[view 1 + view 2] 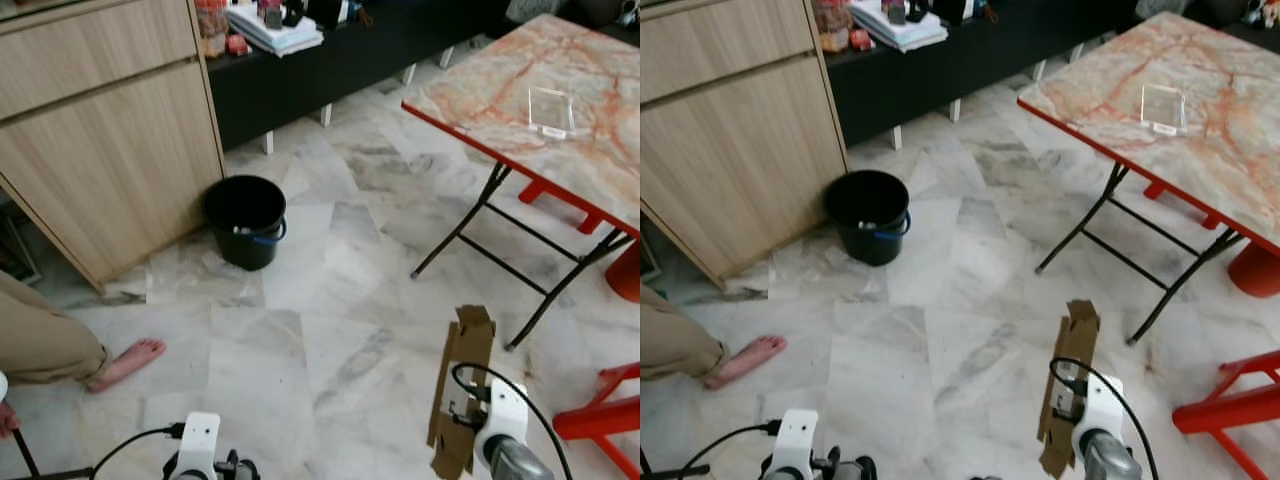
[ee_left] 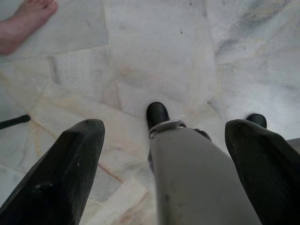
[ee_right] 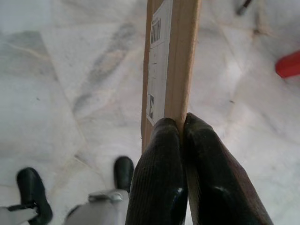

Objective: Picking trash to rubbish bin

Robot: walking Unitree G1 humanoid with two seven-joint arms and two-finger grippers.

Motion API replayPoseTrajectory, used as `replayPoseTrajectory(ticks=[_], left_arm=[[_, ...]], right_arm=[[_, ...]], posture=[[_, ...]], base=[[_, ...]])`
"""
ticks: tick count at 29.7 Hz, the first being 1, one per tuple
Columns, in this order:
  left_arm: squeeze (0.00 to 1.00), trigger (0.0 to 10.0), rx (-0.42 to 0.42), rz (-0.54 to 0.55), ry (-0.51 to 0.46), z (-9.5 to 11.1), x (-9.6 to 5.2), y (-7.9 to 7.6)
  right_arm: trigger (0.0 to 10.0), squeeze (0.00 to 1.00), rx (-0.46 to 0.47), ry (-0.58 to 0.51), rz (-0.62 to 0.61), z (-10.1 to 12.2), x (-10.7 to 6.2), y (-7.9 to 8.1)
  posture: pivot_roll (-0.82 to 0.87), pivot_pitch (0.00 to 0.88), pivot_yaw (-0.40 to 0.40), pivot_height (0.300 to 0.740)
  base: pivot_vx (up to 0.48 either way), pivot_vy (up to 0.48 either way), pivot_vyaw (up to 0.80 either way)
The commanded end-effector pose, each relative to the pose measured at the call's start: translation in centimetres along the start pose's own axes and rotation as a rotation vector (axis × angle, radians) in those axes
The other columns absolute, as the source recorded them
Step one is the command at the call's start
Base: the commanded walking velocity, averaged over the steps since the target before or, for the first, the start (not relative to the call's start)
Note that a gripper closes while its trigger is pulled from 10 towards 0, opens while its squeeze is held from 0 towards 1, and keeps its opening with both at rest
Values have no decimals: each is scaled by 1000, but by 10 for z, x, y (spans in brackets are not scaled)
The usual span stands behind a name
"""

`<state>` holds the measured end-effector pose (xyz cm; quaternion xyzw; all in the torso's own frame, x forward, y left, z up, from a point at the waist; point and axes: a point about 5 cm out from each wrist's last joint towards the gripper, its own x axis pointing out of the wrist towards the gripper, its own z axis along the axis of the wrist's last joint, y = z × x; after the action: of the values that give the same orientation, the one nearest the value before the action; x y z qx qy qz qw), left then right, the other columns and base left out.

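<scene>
With the flat strip of brown cardboard (image 1: 458,390) pinched upright in the right gripper (image 3: 182,136), fingers clamped near the middle of its long edge, the carry step is on. Next: walk fwd-left to the round black plastic bin (image 1: 246,220), which stands by the light wooden cabinet (image 1: 110,140)'s corner, then let go over it. Left gripper (image 2: 164,154) hangs spread, holding nothing. Obstacles: a person's bare foot (image 1: 128,362) on the left, the marble-topped folding table (image 1: 540,95)'s legs on the right.

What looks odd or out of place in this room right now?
Little stands out. The flattened brown cardboard piece is off the floor, pinched in the right claw, well short of the black plastic bin by the wooden cabinet. A person's bare foot rests nearby.
</scene>
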<state>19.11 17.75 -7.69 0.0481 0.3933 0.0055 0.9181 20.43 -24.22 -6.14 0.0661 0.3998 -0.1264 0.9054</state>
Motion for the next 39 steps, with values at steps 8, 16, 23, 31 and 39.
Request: replayPoseTrajectory(ticks=[8,16,23,31,39], left_arm=[[0,10000,-5,-2,71,-18,-5,-3],[0,10000,-6,-3,74,-19,-5,-3],[0,10000,-8,-2,79,-20,-6,-3],[0,10000,-10,-1,92,-24,-7,-3],[0,10000,-14,1,106,-28,-8,-2]], right_arm=[[10000,0,-33,7,-25,-4,-2,-7],[10000,0,-9,4,-23,-1,-1,-6],[10000,0,-41,0,-23,-1,-1,-6],[10000,0,-9,11,-36,-4,-2,-7],[10000,0,-49,28,-31,-9,-2,-5]], posture=[[35,210,-119,740],[37,211,-120,740],[40,212,-121,740],[41,213,-121,740],[52,216,-121,740]], base=[[328,0,197],[364,0,98],[361,0,463],[349,0,496],[362,0,0]])
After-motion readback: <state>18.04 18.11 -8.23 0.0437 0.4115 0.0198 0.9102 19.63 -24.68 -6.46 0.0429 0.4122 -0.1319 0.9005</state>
